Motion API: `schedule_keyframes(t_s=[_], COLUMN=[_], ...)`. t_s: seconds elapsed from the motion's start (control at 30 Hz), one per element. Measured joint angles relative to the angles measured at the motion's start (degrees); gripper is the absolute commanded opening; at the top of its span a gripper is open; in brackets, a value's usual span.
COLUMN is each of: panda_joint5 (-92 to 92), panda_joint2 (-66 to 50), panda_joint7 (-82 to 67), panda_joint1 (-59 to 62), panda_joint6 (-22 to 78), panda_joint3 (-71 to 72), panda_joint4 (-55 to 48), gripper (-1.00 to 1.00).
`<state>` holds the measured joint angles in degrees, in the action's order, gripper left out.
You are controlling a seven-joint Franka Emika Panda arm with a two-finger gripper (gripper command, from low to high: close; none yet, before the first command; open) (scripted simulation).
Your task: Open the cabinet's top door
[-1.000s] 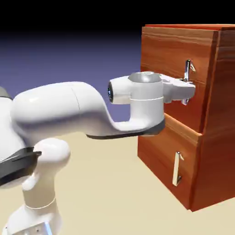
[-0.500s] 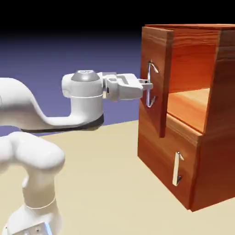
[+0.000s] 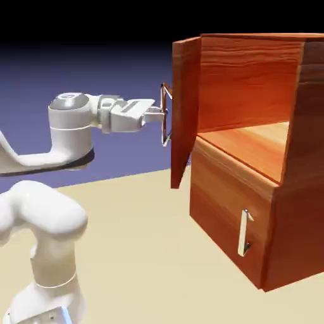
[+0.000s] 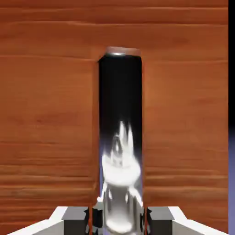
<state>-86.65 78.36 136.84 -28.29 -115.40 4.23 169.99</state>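
- The top door [image 3: 184,107] stands swung outward from the cabinet [image 3: 304,158], its edge toward the arm; the upper compartment lies unobstructed behind it, open toward the near side.
- The gripper [image 3: 158,114], clamped on the door's bar handle [image 3: 166,114], occupies the space left of the door.
- The lower door [image 3: 228,218] is flush; its handle [image 3: 244,233] projects slightly.
- The table [image 3: 145,253] in front of the cabinet offers free passage.

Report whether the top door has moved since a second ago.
Yes. The top door has swung out from flush with the cabinet toward the exterior view's left, exposing the upper compartment; the gripper is shut on its handle.
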Motion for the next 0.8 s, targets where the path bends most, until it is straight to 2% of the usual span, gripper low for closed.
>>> schedule_keyframes(t_s=[0.43, 0.8], panda_joint5=[25.2, 40.7], panda_joint2=[-9.9, -24.2], panda_joint7=[3.2, 7.3], panda_joint1=[1.3, 17.3], panda_joint6=[21.3, 41.4], panda_joint3=[27.0, 49.7], panda_joint4=[-9.1, -29.2], gripper=[-1.00, -1.00])
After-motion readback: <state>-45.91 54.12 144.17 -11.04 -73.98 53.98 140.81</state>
